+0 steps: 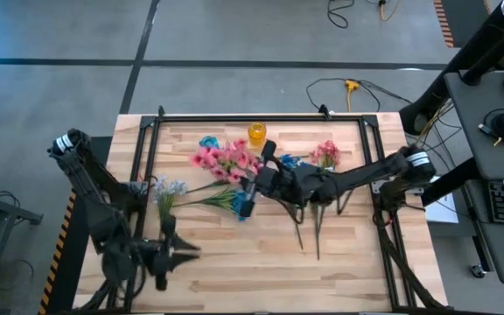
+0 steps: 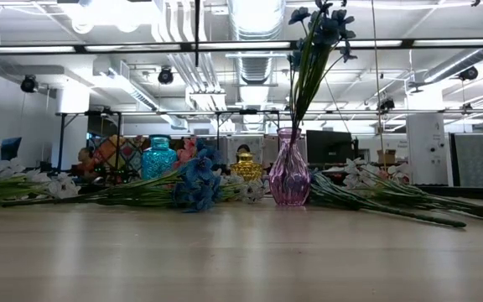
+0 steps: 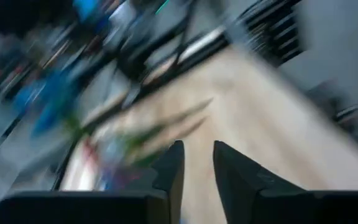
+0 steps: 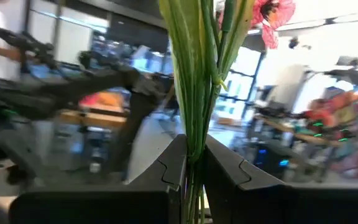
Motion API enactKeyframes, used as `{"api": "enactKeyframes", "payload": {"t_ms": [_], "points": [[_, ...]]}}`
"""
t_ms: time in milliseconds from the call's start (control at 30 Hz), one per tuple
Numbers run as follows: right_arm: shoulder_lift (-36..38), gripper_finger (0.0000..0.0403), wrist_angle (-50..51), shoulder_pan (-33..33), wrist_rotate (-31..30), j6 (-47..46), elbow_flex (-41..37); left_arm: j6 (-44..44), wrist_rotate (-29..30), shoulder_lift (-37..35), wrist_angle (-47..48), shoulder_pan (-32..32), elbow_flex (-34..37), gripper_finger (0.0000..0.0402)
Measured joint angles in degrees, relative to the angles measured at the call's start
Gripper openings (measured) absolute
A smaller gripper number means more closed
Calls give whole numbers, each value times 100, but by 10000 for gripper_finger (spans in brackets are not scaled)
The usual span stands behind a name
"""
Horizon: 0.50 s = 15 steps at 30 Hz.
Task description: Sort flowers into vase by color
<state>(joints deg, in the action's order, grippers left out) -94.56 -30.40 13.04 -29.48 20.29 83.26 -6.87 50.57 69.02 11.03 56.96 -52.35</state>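
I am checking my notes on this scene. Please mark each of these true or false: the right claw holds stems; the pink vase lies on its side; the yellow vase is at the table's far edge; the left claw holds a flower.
1. The right claw is shut on green stems. True.
2. The pink vase lies on its side. False: it stands upright with a blue flower in it.
3. The yellow vase stands near the table's far edge. True.
4. The left claw holds a flower. False: nothing shows between its fingers.

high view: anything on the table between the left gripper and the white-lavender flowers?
No. In the high view, the stems of the white-lavender flowers reach down to the left gripper; nothing lies between them.
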Motion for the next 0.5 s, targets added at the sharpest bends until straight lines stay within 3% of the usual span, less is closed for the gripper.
{"api": "enactKeyframes", "payload": {"t_ms": [100, 167, 367, 500], "points": [[257, 33, 422, 208, 133, -232, 0, -1104, -1253, -149, -989, -303, 77, 39], [380, 33, 604, 362, 142, -340, 0, -1283, -1654, -286, -1211, -581, 134, 28], [591, 33, 1083, 759, 101, -559, 0, -1199, -1843, -509, -2654, -1582, 853, 18], [642, 33, 1404, 856, 99, -687, 0, -1193, -2023, -557, -3757, -1897, 1392, 18]]}}
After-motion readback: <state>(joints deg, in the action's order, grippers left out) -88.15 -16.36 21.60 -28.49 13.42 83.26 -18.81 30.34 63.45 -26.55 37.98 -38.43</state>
